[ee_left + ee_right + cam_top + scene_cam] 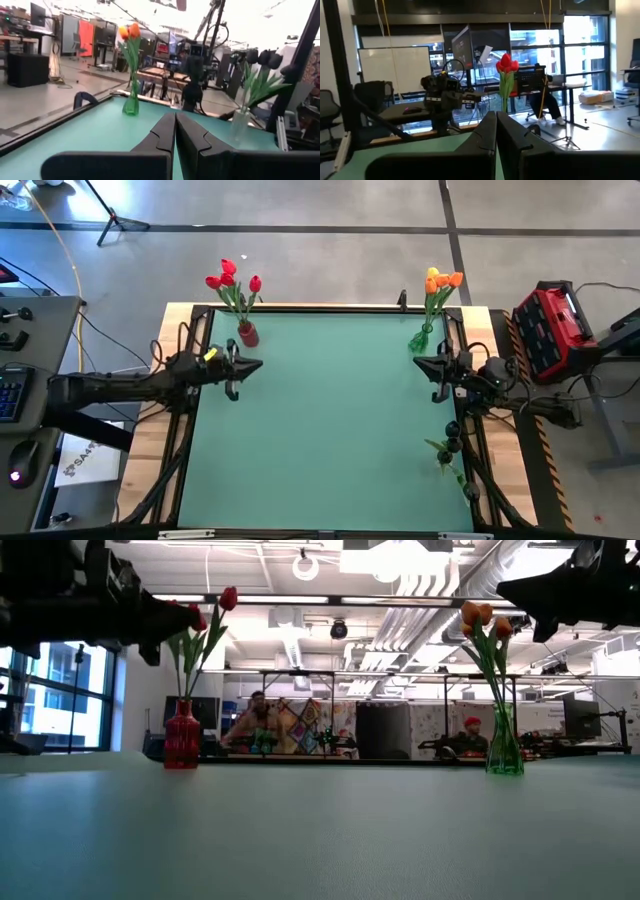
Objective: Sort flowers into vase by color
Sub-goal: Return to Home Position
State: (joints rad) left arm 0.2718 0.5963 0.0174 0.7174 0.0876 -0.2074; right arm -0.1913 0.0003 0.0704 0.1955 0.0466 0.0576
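Note:
A red vase [247, 333] with red flowers [228, 278] stands at the table's far left; it also shows in the low view [182, 740]. Far right, a green vase [420, 338] holds orange and yellow flowers [442, 280]. At the right edge, nearer, a clear vase [240, 125] holds green leaves and dark heads [448, 450]. My left gripper [258, 364] hovers shut over the table's left side, near the red vase, holding nothing. My right gripper [416, 363] hovers shut at the right side, near the green vase, also holding nothing.
The green table mat [330, 430] lies bare between the arms. A red toolbox [547, 330] stands off the table's right side and a keyboard [10, 390] off its left. People sit at desks beyond the far edge [262, 720].

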